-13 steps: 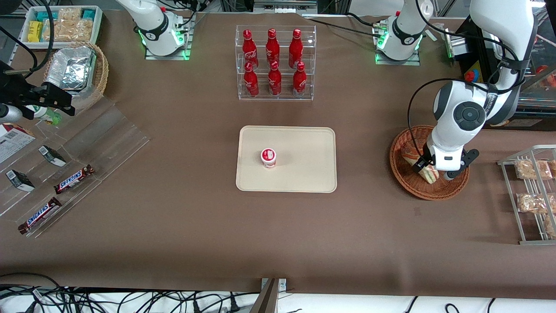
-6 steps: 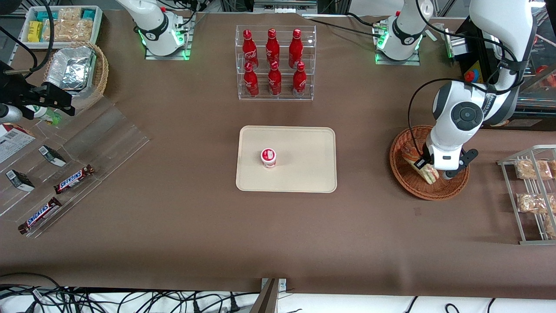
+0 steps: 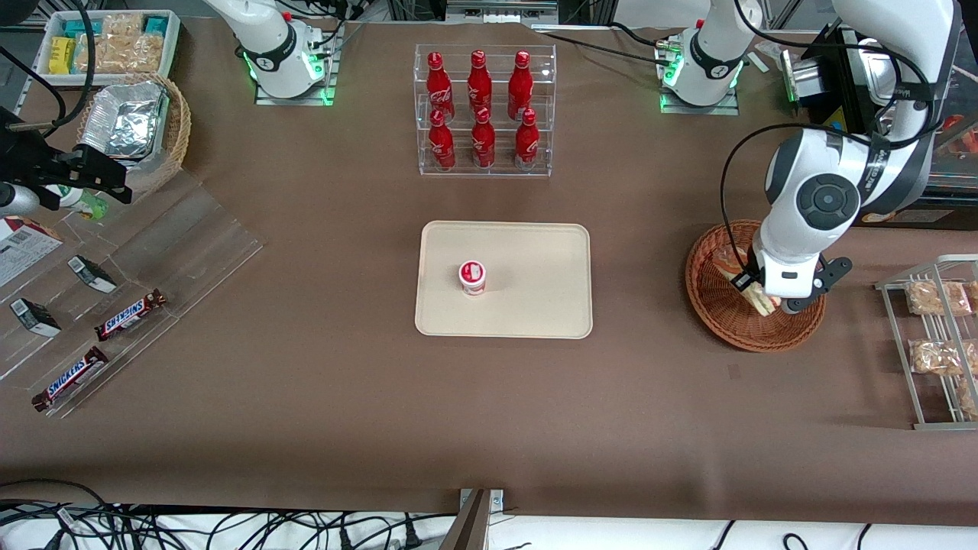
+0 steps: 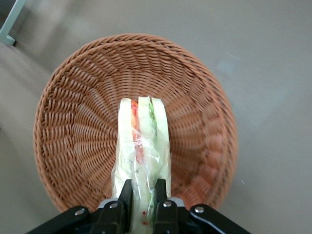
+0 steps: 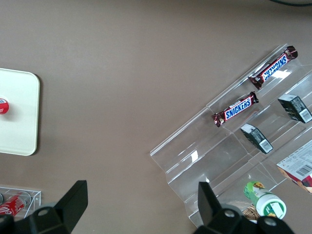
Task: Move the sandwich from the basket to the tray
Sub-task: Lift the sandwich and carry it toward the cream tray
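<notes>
Sandwich (image 4: 142,146): one triangular wedge in clear wrap, pale bread outside, with green, red and orange filling showing along the cut edge. We find it standing on edge between the fingers (image 4: 125,197), which are closed against its two bread faces at the end nearest the wrist; the rest of the wedge extends out past the fingertips, over the floor of the basket (image 4: 78,87). From the front view, the gripper (image 3: 752,294) hangs over the basket (image 3: 714,321) with the sandwich (image 3: 755,299) in its grasp. We cannot tell whether the wedge is clear of the weave or resting on it.

Handling, as we judge it:
- Weight: light; no strain on the hold expected.
- Stiffness: soft. Bread gives under pressure, so a hard squeeze would crush the layers and push filling out toward the cut edge.
- Surface: the film is smooth and likely slippery; it may slide over the bread inside, letting the wedge sag or rotate about the fingers.
- Where to hold: across the two flat bread faces, as now, rather than across the filling edge. A hold nearer the middle of the wedge would carry the free end better than this hold at one end.

Tray (image 3: 535,252): cream, flat, low rim, well apart from the fingers toward the middle of the table (image 3: 306,382). A small red-and-white cup (image 3: 472,276) stands on it; we judge there is bare tray beside the cup for the set-down.
</notes>
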